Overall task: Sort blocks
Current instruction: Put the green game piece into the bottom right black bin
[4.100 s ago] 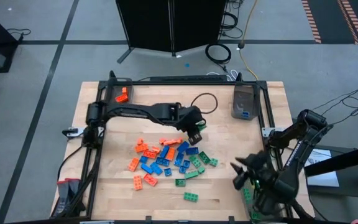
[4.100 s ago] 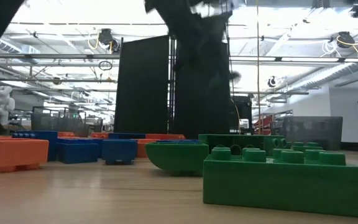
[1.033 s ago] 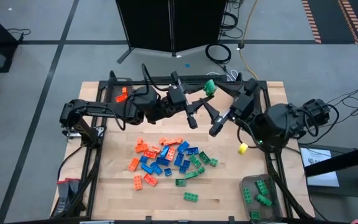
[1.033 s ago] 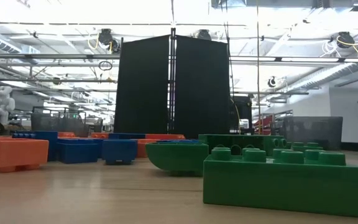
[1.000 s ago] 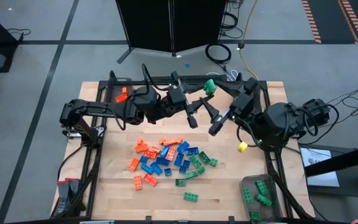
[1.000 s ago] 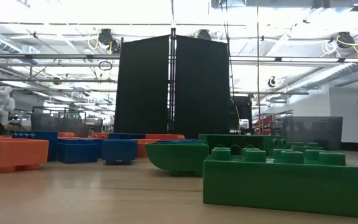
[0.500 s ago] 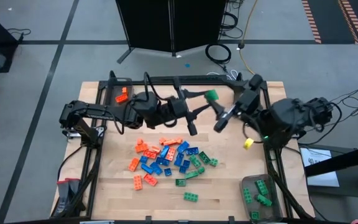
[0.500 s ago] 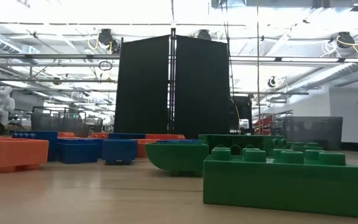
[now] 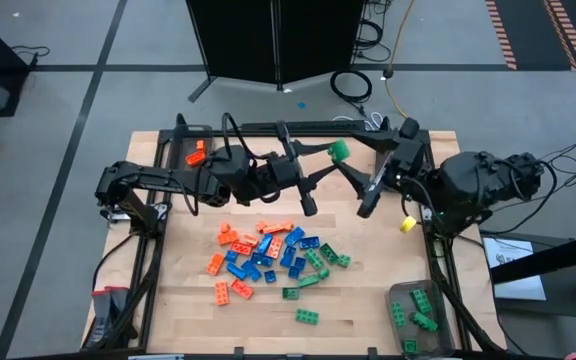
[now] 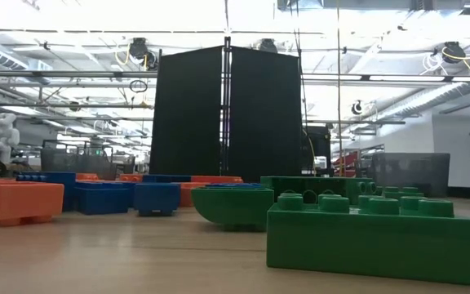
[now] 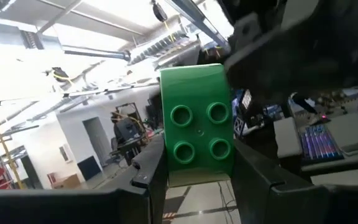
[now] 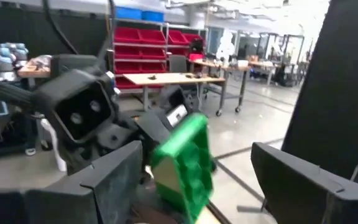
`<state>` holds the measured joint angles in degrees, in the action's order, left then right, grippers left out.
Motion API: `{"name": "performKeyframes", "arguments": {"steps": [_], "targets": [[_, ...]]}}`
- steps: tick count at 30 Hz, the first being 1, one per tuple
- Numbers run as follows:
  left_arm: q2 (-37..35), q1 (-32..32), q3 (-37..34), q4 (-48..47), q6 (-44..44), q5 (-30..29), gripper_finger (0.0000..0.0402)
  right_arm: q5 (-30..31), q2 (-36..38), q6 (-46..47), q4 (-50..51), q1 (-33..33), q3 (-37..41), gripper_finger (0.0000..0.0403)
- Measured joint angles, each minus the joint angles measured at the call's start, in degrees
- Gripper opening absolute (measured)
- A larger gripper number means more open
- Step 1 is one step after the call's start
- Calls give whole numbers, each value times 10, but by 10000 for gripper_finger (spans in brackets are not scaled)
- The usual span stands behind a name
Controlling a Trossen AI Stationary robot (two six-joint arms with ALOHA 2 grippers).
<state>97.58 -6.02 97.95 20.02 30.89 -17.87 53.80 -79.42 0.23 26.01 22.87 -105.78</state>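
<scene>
My left gripper (image 9: 334, 153) is raised over the far middle of the table and is shut on a green block (image 9: 339, 151) with four studs on its face (image 11: 197, 127). My right gripper (image 9: 359, 190) stands open just to the block's right and faces it. In the right wrist view the block (image 12: 182, 165) shows in the gap between the right gripper's fingers, touching neither. A pile of orange, blue and green blocks (image 9: 273, 255) lies flat on the table's middle. The low view shows only those blocks (image 10: 374, 237), no gripper. My left gripper pinches the green block by two opposite sides, at its lower end (image 11: 169, 171), between the two fingers (image 11: 248, 180). The studded face is turned toward the wrist camera. The block sticks out past the fingertips and is lifted clear, high above the table.
A grey bin (image 9: 415, 310) with green blocks stands at the near right corner. A bin (image 9: 196, 150) with an orange block stands at the far left. A lone green block (image 9: 307, 316) lies near the front edge. A black frame rims the table.
My right gripper has moved up and in toward the table's far middle, still open. My left gripper has kept hold of the green block, which is now lifted much higher.
</scene>
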Motion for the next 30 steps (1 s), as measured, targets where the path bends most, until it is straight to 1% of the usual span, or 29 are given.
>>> {"name": "performKeyframes", "arguments": {"steps": [5, 10, 15, 20, 24, 30], "targets": [[0, 0, 0, 0, 0, 0, 130, -2, 0, 8, -3, -3, 0, 291], [0, 0, 0, 1, -1, 9, 130, -4, 0, 6, -3, -3, 0, 257], [0, 0, 0, 0, -1, 12, 130, -31, 0, 6, -1, -4, 0, 193], [0, 1, 0, -2, -1, 17, 130, -35, 0, 5, 6, -4, 0, 116], [0, 1, 0, -2, -1, 15, 130, -31, 0, -12, 7, -4, 0, 49], [0, 1, 0, -14, -1, 17, 130, -30, 0, -30, 9, -4, 0, 45]]}}
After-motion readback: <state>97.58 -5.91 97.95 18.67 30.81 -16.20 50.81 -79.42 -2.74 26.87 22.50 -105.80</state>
